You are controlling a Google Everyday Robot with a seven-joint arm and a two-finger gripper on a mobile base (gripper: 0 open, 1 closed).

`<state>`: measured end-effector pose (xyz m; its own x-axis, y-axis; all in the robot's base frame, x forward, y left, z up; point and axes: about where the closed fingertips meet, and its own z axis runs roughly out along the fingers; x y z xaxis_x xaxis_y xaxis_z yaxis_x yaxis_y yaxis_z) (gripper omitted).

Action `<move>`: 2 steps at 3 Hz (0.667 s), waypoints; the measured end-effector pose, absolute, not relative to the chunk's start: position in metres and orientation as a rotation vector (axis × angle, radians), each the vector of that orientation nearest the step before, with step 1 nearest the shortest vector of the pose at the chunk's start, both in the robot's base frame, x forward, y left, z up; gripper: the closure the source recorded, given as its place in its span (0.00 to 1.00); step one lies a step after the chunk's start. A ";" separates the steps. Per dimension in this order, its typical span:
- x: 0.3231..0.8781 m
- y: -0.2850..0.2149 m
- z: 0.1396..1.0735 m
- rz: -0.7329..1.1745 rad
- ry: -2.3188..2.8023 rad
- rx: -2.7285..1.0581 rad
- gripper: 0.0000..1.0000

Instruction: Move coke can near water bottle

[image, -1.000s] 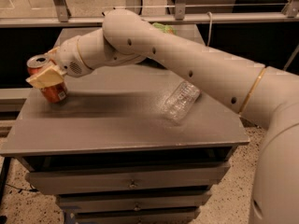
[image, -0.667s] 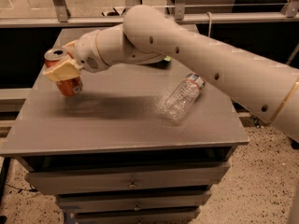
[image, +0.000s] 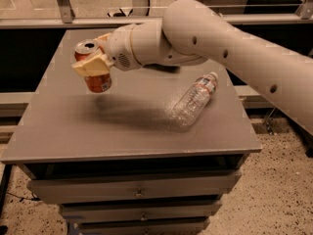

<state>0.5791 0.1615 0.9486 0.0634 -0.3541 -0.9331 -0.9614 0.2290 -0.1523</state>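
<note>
The coke can [image: 96, 81], red-orange with a silver top, is held upright in my gripper [image: 94, 62] and hangs a little above the left part of the grey table [image: 63, 126]. The cream fingers [image: 92, 66] are shut around the can's upper half. The water bottle [image: 194, 100], clear crinkled plastic with a white cap, lies on its side on the table's right part, cap pointing to the far right. The can is well to the left of the bottle.
My white arm [image: 230, 43] stretches from the right edge across the table's far half, above the bottle. The table is a cabinet with drawers [image: 137, 192] below its front edge. A metal rail [image: 44, 22] runs behind the table.
My gripper has carried the can up off the table and to the right, from the left edge toward the middle. The bottle has not moved.
</note>
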 end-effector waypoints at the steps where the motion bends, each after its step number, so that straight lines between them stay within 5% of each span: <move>1: 0.583 0.151 0.950 0.720 1.503 -1.307 1.00; 2: 0.596 0.095 0.960 0.606 1.552 -1.278 1.00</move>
<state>0.5961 0.0954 0.9604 0.0530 -0.4277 -0.9024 -0.9260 0.3171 -0.2047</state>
